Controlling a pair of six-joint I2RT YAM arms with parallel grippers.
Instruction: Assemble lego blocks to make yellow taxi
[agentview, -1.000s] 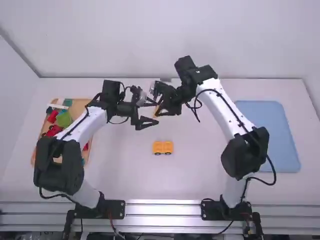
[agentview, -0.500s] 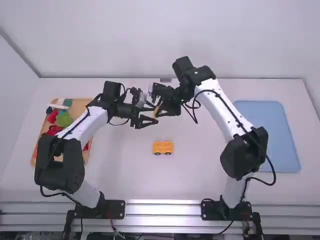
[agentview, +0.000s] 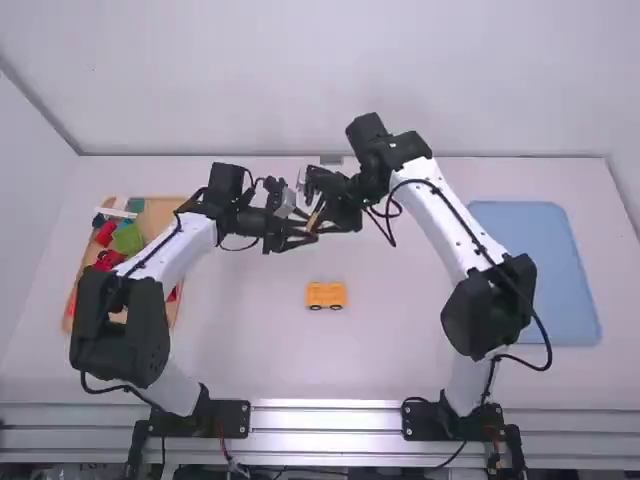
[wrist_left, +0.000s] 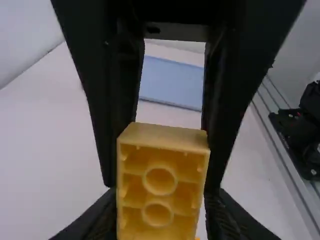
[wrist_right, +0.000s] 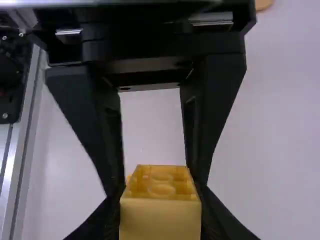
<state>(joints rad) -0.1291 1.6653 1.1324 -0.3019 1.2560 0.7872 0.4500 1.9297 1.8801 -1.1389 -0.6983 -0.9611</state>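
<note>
The left gripper and the right gripper meet above the surface, the block between them. The right jaws are clamped on it and the left jaws are closing around it, coming from opposite directions. In the high view the block is a narrow yellow strip, its visible length slanting from far right to near left, tilted rather than square to the surface. Its hollow underside faces the left wrist camera, with the long axis running in line with the right gripper's jaws; the underside also shows to the right wrist camera, above a plain face. Nearer the arms' bases, well apart from the block, the yellow cart stands on the surface, its long axis running left to right and its dark wheels showing on the near side. Over on the left, the wooden tray holds red pieces and a green piece; on the right lies the blue tray.
</note>
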